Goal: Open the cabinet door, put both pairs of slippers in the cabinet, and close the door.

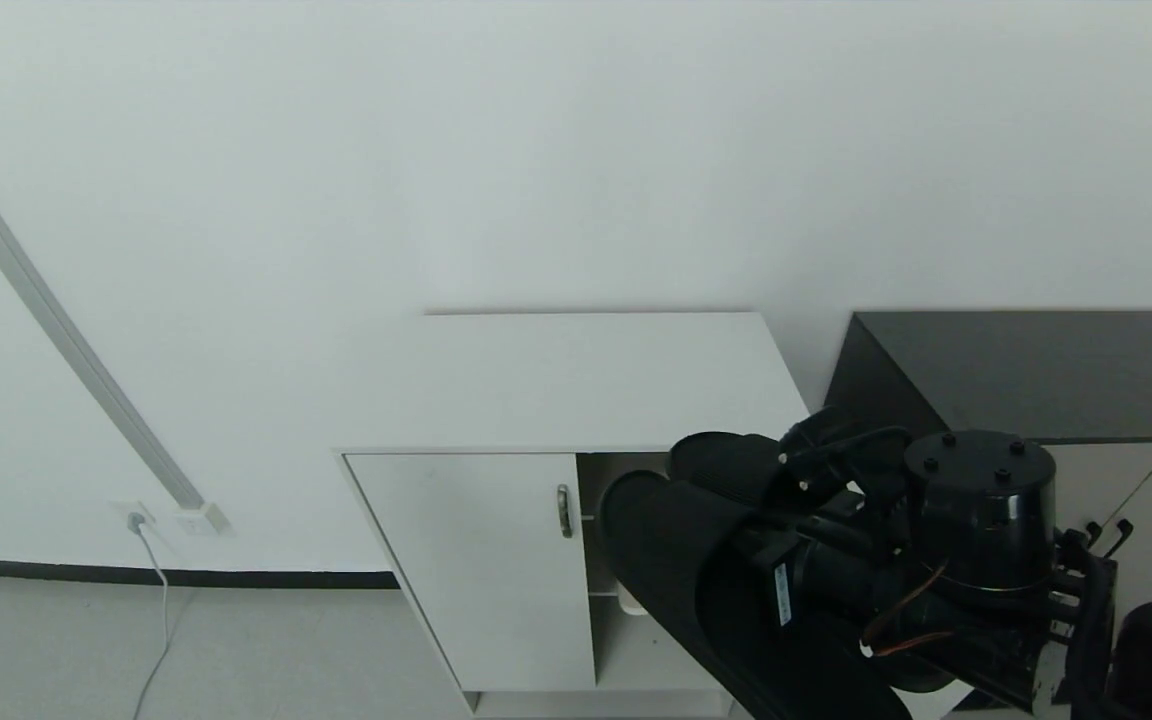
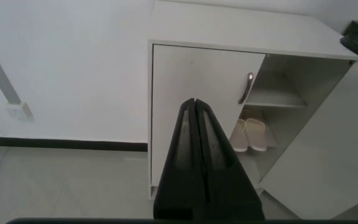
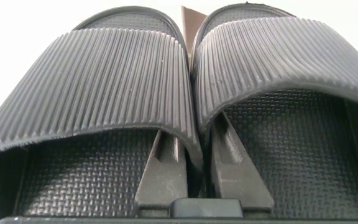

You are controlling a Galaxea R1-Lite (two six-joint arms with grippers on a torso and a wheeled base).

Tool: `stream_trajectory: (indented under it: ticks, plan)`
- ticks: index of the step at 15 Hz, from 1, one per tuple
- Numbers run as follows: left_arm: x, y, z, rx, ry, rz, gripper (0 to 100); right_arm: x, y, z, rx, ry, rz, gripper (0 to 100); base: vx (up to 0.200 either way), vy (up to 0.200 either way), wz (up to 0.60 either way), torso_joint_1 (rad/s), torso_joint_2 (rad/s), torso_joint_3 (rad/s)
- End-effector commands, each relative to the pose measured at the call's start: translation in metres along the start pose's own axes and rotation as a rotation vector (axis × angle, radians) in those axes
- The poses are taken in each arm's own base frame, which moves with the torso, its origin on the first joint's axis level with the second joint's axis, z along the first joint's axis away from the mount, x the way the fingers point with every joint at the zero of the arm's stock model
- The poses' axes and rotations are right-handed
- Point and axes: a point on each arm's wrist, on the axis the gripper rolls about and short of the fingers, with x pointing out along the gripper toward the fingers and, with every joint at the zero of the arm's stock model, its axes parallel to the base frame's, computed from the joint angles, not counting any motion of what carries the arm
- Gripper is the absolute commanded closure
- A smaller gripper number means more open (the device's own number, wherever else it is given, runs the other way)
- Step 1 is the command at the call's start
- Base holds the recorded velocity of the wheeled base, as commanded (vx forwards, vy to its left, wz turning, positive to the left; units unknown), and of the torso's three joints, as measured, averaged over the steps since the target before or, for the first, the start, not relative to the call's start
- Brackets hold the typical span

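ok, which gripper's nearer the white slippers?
Right. The right gripper, holding the black slippers, is at the cabinet opening above the white slippers; the left gripper sits farther back, facing it.

The white cabinet point(image 1: 576, 380) before me stands on the grey floor point(image 1: 266, 650) against the wall, with its right door point(image 2: 328, 143) swung open. Inside, a pair of white slippers point(image 2: 252, 134) lies side by side on the lower shelf point(image 2: 279, 140), beneath an upper shelf point(image 2: 278, 99). A grey cable point(image 1: 162, 630) trails down onto the floor, well to the left.
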Motion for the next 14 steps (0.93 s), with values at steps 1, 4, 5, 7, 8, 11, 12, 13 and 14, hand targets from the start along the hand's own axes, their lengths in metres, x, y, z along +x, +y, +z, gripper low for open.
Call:
stream_trajectory:
  ticks: [1,4,5,7,8,11,12,13,14]
  plan:
    - [0.0001,0.0,0.0001,0.0,0.001,0.001,100,0.0008,-0.0004,-0.001,0.0,0.004,-0.003,100,0.0,0.0,0.0,0.0,0.0,0.0]
    - [0.0001,0.0,0.0001,0.0,0.001,0.001,100,0.0006,-0.0004,-0.0018,0.0,0.007,-0.002,100,0.0,0.0,0.0,0.0,0.0,0.0]
    - [0.0001,0.0,0.0001,0.0,0.001,0.001,100,0.0005,0.0,-0.0018,-0.001,0.007,0.0,100,0.0,0.0,0.0,0.0,0.0,0.0]
    - [0.0002,0.0,-0.0004,0.0,0.002,0.001,100,0.0005,0.0,-0.0018,-0.001,0.007,0.0,100,0.0,0.0,0.0,0.0,0.0,0.0]
    - [0.0002,0.0,-0.0004,0.0,0.002,0.001,100,0.0008,0.0,-0.0022,-0.001,0.009,0.0,100,0.0,0.0,0.0,0.0,0.0,0.0]
    - [0.0002,0.0,-0.0004,0.0,0.002,0.001,100,0.0007,0.0,-0.0026,-0.001,0.01,0.0,100,0.0,0.0,0.0,-0.113,0.23,0.121]
    - [0.0001,0.0,0.0001,0.0,0.001,0.001,100,0.0006,-0.0001,-0.003,-0.001,0.012,0.0,100,0.0,0.0,0.0,-0.154,0.35,0.178]
    - [0.0001,0.0,0.0001,0.0,0.001,0.001,100,0.0006,-0.0001,-0.003,-0.001,0.012,0.0,100,0.0,0.0,0.0,-0.154,0.35,0.198]
    - [0.0001,0.0,0.0001,0.0,0.001,0.001,100,0.0006,-0.0001,-0.003,-0.001,0.012,0.0,100,0.0,0.0,0.0,-0.159,0.35,0.203]
